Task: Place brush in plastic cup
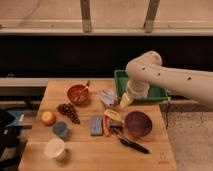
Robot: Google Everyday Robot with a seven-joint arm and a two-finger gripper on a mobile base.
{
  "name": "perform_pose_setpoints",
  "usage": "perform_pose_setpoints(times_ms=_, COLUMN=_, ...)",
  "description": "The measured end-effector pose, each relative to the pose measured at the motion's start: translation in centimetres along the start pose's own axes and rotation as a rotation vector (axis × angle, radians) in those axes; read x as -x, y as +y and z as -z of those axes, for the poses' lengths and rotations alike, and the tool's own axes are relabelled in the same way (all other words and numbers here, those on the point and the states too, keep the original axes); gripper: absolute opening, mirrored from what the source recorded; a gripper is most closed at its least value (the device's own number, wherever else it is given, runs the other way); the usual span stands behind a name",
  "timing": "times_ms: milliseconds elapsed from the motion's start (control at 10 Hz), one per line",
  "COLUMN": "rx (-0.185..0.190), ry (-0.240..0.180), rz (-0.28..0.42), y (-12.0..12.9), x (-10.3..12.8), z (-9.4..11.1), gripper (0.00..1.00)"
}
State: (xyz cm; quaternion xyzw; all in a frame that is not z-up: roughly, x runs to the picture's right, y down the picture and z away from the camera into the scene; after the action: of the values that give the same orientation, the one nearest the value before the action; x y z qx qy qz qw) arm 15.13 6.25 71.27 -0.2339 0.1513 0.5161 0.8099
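Observation:
The slim black brush (pixel 132 144) lies flat on the wooden table (pixel 80 160), just in front of the purple bowl (pixel 138 124). The small blue-grey plastic cup (pixel 60 129) stands near the table's left side, behind the larger white cup (pixel 55 148). My gripper (pixel 125 101) hangs at the end of the white arm (pixel 165 80), over the table's back middle at the left corner of the green bin (pixel 145 93). It is above and behind the brush, far right of the plastic cup, and touches neither.
An orange bowl with a spoon (pixel 78 94), grapes (pixel 68 111), an orange fruit (pixel 48 118), a blue sponge (pixel 96 126), a banana-like item (pixel 113 115) and a crumpled wrapper (pixel 107 96) crowd the table's middle. A dark wall runs behind.

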Motion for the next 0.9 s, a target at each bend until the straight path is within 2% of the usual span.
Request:
perform_pose_setpoints(times_ms=200, rx=-0.002, ry=-0.002, rz=0.001, y=0.0, x=0.1, z=0.1, gripper=0.8)
perform_pose_setpoints(times_ms=400, rx=-0.008, ry=0.024, rz=0.005, y=0.3, x=-0.2, z=-0.6, gripper=0.8)
perform_pose_setpoints(times_ms=600, rx=-0.003, ry=0.049, rz=0.023, y=2.9, x=-0.1, z=-3.0, gripper=0.8)
perform_pose_setpoints(times_ms=800, rx=0.026, ry=0.071, rz=0.07, y=7.0, x=0.6, z=-5.7, gripper=0.8)
perform_pose_setpoints(times_ms=900, rx=0.037, ry=0.079, rz=0.083, y=7.8, x=0.4, z=-6.5, gripper=0.8)
